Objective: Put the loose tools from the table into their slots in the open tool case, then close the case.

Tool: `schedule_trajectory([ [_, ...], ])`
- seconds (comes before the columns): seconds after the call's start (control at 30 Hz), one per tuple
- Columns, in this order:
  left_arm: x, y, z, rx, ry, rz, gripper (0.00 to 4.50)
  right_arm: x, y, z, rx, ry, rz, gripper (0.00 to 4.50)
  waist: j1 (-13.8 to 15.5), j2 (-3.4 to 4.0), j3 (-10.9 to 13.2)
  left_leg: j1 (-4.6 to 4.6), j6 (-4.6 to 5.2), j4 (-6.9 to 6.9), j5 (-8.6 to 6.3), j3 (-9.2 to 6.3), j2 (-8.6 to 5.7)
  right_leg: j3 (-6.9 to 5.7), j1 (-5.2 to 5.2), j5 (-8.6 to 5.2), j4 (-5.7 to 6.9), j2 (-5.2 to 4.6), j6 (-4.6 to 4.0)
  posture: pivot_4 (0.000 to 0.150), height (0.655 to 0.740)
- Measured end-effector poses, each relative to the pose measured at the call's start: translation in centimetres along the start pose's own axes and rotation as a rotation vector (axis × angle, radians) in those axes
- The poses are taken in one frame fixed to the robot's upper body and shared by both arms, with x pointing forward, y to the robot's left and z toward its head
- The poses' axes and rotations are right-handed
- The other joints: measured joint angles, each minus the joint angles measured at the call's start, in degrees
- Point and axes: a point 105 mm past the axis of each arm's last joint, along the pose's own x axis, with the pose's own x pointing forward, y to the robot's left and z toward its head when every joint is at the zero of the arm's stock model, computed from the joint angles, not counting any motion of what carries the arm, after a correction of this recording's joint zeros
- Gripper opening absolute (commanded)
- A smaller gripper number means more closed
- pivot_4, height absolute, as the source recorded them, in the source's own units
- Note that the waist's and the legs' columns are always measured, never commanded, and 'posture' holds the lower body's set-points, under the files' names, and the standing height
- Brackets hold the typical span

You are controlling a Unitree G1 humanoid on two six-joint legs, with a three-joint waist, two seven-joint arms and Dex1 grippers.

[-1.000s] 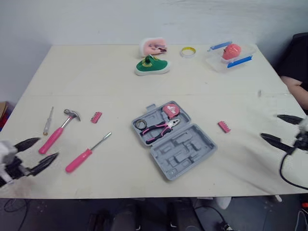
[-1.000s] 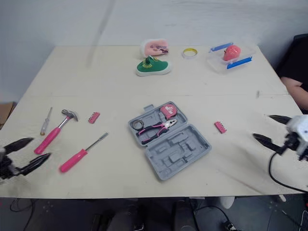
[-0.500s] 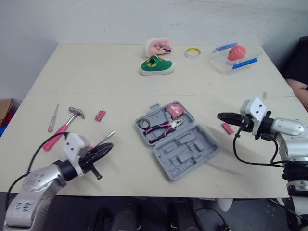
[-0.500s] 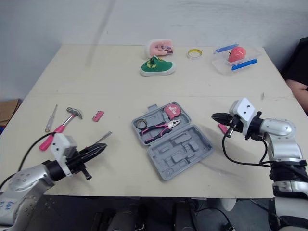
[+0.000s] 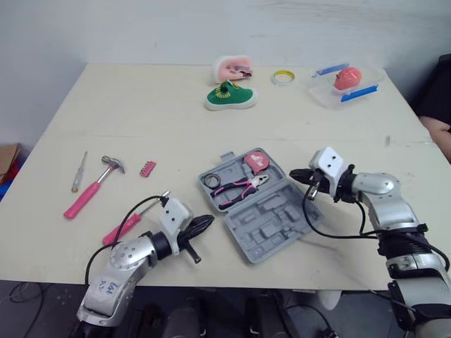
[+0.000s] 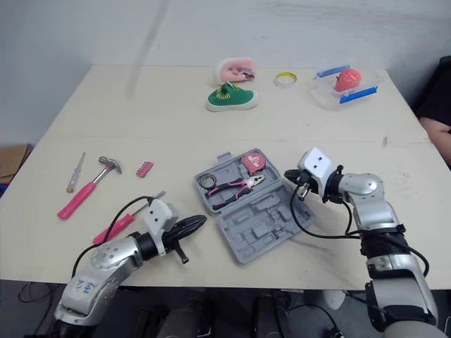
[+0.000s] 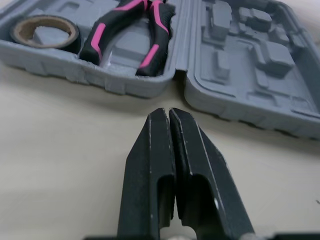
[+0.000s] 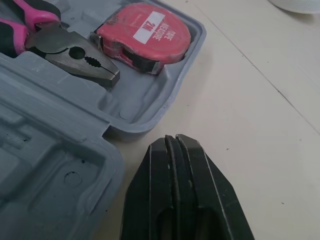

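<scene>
The grey tool case (image 5: pixel 271 225) lies open at mid-table, with pink-handled pliers (image 5: pixel 238 189), a red tape measure (image 5: pixel 255 161) and a tape roll (image 5: pixel 208 182) in its slots. Loose to the left lie a pink hammer (image 5: pixel 90 192), a small screwdriver (image 5: pixel 77 172), a pink screwdriver (image 5: pixel 125 225) and a pink bit holder (image 5: pixel 146 168). My left gripper (image 5: pixel 204 222) is shut and empty, resting low just left of the case's front edge (image 7: pixel 150 90). My right gripper (image 5: pixel 294 174) is shut and empty, right beside the case corner near the tape measure (image 8: pixel 145 32).
At the back stand a green shoe (image 5: pixel 231 96), a pink object (image 5: pixel 231 67), a yellow tape ring (image 5: pixel 283 76) and a clear container (image 5: pixel 345 81) with blue clips. A person's arm (image 5: pixel 440 127) shows at the right edge.
Both arms have swung in from the table's outer edges to the case. Both grippers, open a second ago, are now shut.
</scene>
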Motion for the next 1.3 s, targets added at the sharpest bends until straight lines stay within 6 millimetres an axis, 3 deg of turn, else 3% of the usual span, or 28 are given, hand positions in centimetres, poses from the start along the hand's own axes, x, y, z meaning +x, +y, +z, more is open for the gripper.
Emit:
schedule_trajectory([
  [0.17,0.7,0.0,-1.2,-0.029,0.036,0.008,0.05,0.1,0.0,-0.7,0.028,0.03,0.023,0.0,-0.03,0.0,0.0,-0.01,0.02,0.04,0.0,0.0,0.01,0.01,0.01,0.0,-0.01,0.0,0.0,0.15,0.74],
  [0.5,2.8,-0.3,-0.6,-0.013,0.016,0.006,0.05,0.1,0.7,-0.5,0.03,0.024,0.092,0.0,0.04,0.0,0.0,0.0,0.03,0.04,0.0,0.0,0.01,0.0,0.02,0.0,0.0,0.0,0.0,0.15,0.74],
  [0.7,2.7,-0.1,-0.6,-0.02,0.015,0.005,0.05,-0.7,1.4,-0.7,0.034,0.032,0.113,0.0,0.09,0.0,0.0,0.0,0.03,0.03,0.0,-0.02,0.01,-0.01,0.02,0.0,0.0,0.0,0.0,0.15,0.74],
  [0.9,1.8,1.7,-0.5,0.043,0.064,-0.017,0.05,-1.5,3.3,-0.6,0.049,0.032,0.163,0.0,-0.07,0.0,0.0,0.01,0.0,-0.01,0.0,-0.04,0.05,-0.03,0.01,0.0,-0.01,0.02,0.0,0.15,0.74],
  [1.1,1.0,4.7,-0.2,0.084,0.074,0.025,0.05,-2.0,6.5,-0.1,0.094,0.011,0.238,0.0,0.06,0.0,0.0,0.0,0.0,-0.02,-0.03,-0.05,0.06,-0.03,0.01,-0.01,-0.05,0.03,-0.01,0.15,0.74],
  [1.3,1.0,5.3,-0.2,0.096,0.067,0.027,0.05,-2.1,7.3,0.0,0.103,0.016,0.218,0.0,0.11,0.0,0.0,0.01,0.0,-0.03,-0.08,-0.06,0.06,-0.04,0.01,-0.01,-0.05,0.01,-0.01,0.15,0.74],
])
